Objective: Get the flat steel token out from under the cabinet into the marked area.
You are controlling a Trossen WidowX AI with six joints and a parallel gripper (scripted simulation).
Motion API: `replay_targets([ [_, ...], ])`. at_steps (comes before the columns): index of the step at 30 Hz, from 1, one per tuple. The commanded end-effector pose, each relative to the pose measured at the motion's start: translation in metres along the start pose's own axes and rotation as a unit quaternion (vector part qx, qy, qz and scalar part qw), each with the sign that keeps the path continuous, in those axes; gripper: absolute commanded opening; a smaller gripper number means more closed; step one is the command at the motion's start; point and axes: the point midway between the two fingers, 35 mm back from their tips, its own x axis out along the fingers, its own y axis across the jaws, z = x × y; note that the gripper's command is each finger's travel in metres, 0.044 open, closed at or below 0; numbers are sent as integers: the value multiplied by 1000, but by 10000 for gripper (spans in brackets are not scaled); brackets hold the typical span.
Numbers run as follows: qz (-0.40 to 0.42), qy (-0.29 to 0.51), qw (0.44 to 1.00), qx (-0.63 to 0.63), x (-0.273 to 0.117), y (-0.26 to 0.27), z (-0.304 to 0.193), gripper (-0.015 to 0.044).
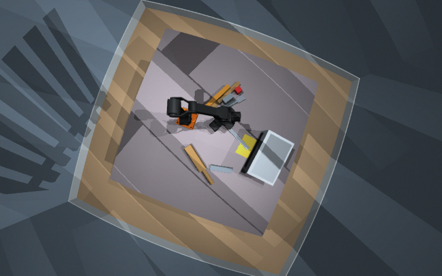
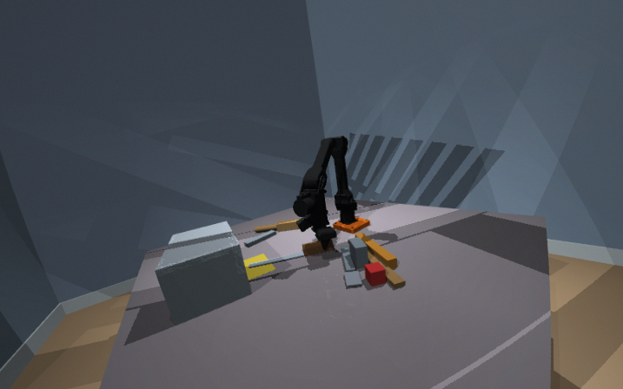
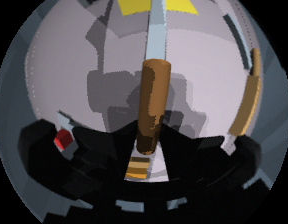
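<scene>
My gripper (image 2: pixel 325 247) (image 3: pixel 148 123) is shut on the brown handle (image 2: pixel 312 248) (image 3: pixel 155 90) of a long tool, low over the table. Its thin pale grey blade (image 1: pixel 238 137) (image 2: pixel 280 260) (image 3: pixel 156 35) points towards the cabinet (image 1: pixel 272 158) (image 2: pixel 207 285). The blade reaches over the yellow marked area (image 1: pixel 241 150) (image 2: pixel 258 272) (image 3: pixel 182 7), its tip close to the cabinet's dark front. Whether the tip touches the table I cannot tell. I cannot see the steel token in any view; the space under the cabinet is hidden.
A wooden paddle-shaped piece (image 1: pixel 195 158) (image 3: pixel 245 107) and a grey bar (image 1: pixel 221 168) (image 2: pixel 260 238) (image 3: pixel 237 42) lie to one side. On the other side are a red cube (image 1: pixel 238 90) (image 2: pixel 374 273) (image 3: pixel 63 139), an orange bar (image 1: pixel 219 94) (image 2: pixel 379 251), a grey block (image 2: pixel 357 253) and flat grey pieces.
</scene>
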Motion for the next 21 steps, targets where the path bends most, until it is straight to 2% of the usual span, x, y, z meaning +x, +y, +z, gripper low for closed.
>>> replay_targets([
  [1, 3, -1, 1000, -1, -1, 7, -1, 0],
  [21, 4, 0, 1000, 2, -2, 28, -8, 0],
])
